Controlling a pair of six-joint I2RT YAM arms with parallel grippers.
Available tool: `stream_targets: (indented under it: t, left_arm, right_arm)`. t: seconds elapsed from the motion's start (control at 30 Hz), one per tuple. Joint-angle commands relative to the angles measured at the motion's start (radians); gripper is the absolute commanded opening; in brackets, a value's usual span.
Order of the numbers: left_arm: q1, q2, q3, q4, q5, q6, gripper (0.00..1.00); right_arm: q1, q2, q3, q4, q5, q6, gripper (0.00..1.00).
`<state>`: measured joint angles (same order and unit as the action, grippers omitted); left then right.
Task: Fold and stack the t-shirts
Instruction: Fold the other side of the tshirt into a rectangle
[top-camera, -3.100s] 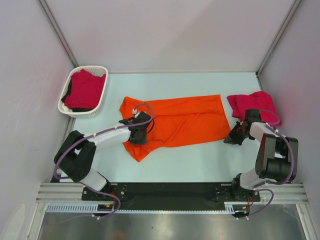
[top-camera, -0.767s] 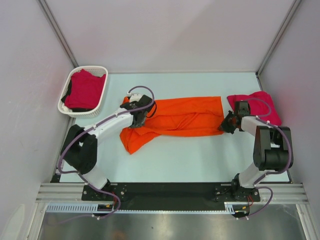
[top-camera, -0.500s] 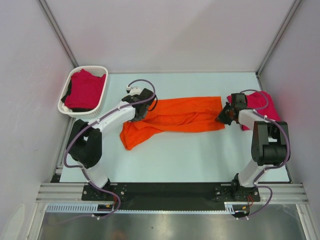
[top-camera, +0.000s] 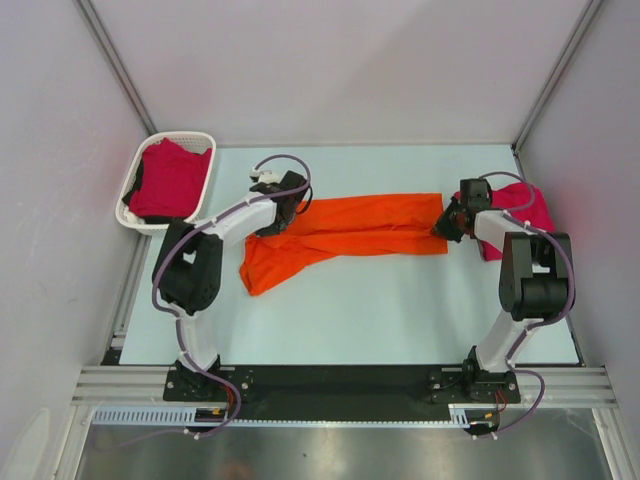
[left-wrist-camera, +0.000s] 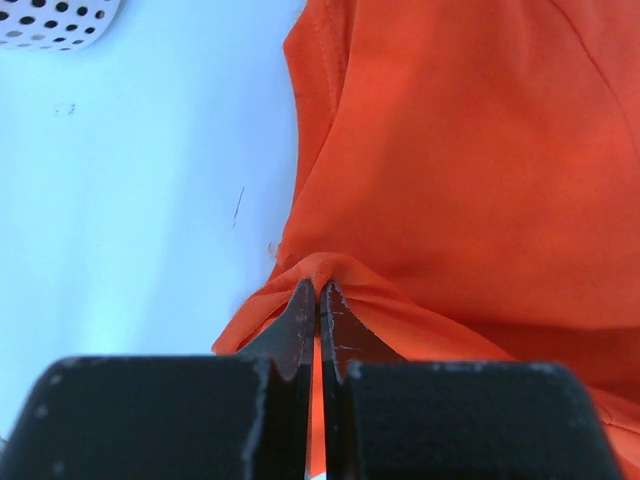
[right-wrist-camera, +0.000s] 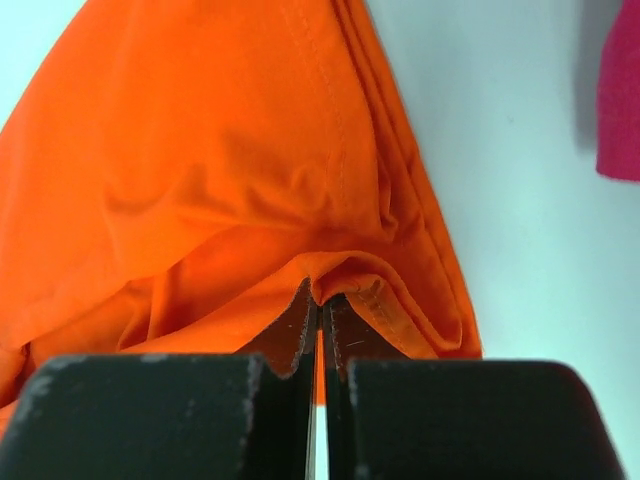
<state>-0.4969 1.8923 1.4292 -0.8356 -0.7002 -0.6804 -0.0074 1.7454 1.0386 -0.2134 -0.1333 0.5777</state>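
The orange t-shirt (top-camera: 350, 232) lies folded lengthwise across the middle of the table, one sleeve trailing toward the front left. My left gripper (top-camera: 281, 222) is shut on its near edge at the left end; the wrist view shows the cloth (left-wrist-camera: 450, 170) pinched in my left gripper (left-wrist-camera: 318, 290). My right gripper (top-camera: 447, 226) is shut on the hem at the right end, and the cloth (right-wrist-camera: 200, 170) shows pinched in my right gripper (right-wrist-camera: 320, 298). A crimson-pink t-shirt (top-camera: 522, 212) lies at the right, partly under my right arm. Another crimson-pink t-shirt (top-camera: 166, 180) sits in the basket.
The white lattice basket (top-camera: 132, 180) stands at the back left by the left wall; its corner shows in the left wrist view (left-wrist-camera: 50, 20). Grey walls close the table on three sides. The crimson shirt's edge shows in the right wrist view (right-wrist-camera: 620, 110).
Both grippers have carried the near edge of the orange shirt away from me over its far part, so it is now a narrower band. Both arms reach further back.
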Motion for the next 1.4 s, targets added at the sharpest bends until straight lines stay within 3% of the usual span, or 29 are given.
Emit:
stream_targets:
  t: [0.0, 0.63, 0.77, 0.9, 0.93, 1.03, 1.37]
  left_arm:
    - [0.027, 0.025, 0.065, 0.053, -0.022, 0.031, 0.00]
    - [0.050, 0.122, 0.183, 0.105, -0.013, 0.108, 0.00]
    - [0.061, 0.155, 0.212, 0.110, -0.013, 0.119, 0.00]
    - [0.073, 0.165, 0.226, 0.119, -0.005, 0.127, 0.00]
    - [0.073, 0.163, 0.227, 0.119, -0.002, 0.128, 0.00]
    - [0.073, 0.163, 0.243, 0.124, 0.010, 0.142, 0.00]
    - [0.073, 0.136, 0.272, 0.132, 0.021, 0.165, 0.00]
  right_arm:
    - [0.004, 0.051, 0.069, 0.012, 0.043, 0.014, 0.00]
    - [0.049, 0.177, 0.201, -0.044, 0.115, 0.027, 0.00]
    - [0.046, 0.195, 0.198, -0.040, 0.100, 0.028, 0.12]
    - [0.049, 0.178, 0.173, 0.014, 0.063, 0.022, 0.16]
    - [0.050, 0.177, 0.173, 0.017, 0.052, 0.019, 0.43]
    - [0.061, 0.167, 0.173, 0.008, 0.073, 0.019, 1.00]
    - [0.083, 0.152, 0.170, 0.000, 0.100, 0.007, 1.00]
